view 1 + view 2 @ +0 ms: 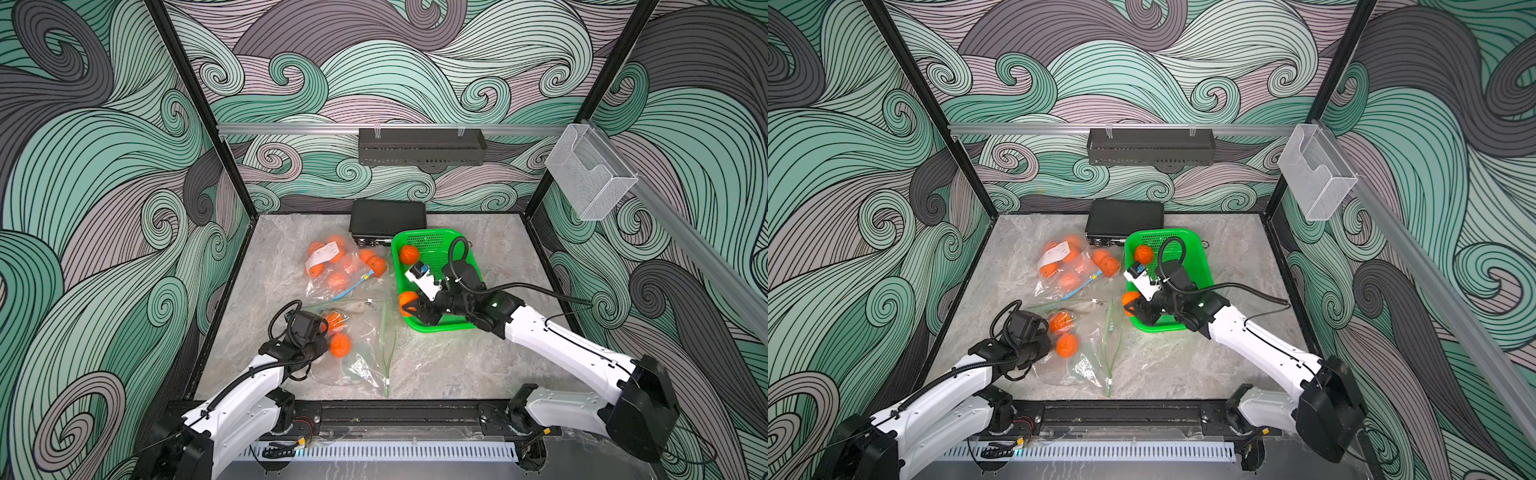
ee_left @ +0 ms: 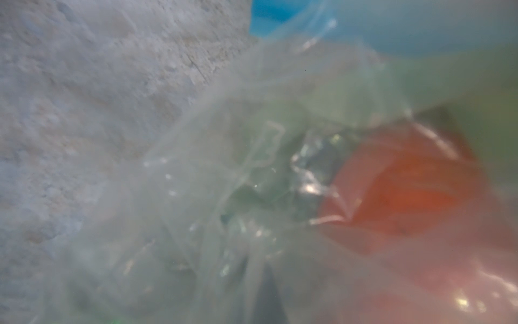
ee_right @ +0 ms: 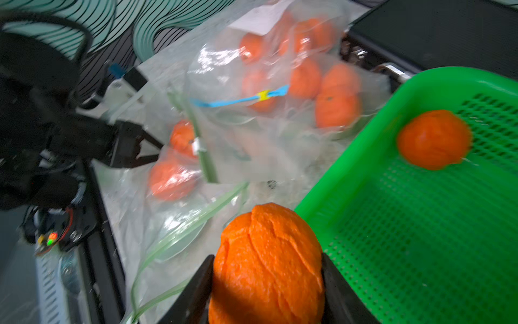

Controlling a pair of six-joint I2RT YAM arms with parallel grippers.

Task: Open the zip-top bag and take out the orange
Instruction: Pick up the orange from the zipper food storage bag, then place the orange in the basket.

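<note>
Right hand [image 3: 267, 261]: closed on the orange [image 1: 407, 298], one finger on each flank, with the fruit lifted off the counter [image 1: 457, 365].
Right hand position: at the near corner of the green basket [image 1: 424, 233]. Whether the fruit hangs inside or outside the rim cannot be told.
Step judged: carrying the fruit to the basket for release.
Left hand [image 3: 157, 153]: fully closed, pinching the film of the zip-top bag [image 1: 365, 368]. The hold is judged to pin the bag so it does not drag as fruit comes out.
Bag mouth: the green zip strip [image 1: 388, 353] lies parted on the side toward the right hand, so the bag is open.
Bag contents: two bagged oranges [image 1: 340, 345] lie just beyond the left hand's fingers.
Basket contents: one loose orange [image 1: 409, 254] sits beyond the right hand, near the far wall.
Second bag [image 1: 332, 270]: it has a blue strip and holds several oranges. It lies beyond the left hand, apart from both hands.
Risk judged: a release this near the rim could send the fruit rolling onto the counter.
Left wrist view: blurred film and an orange mass, with grey counter at left and blue and green patches at the top.
</note>
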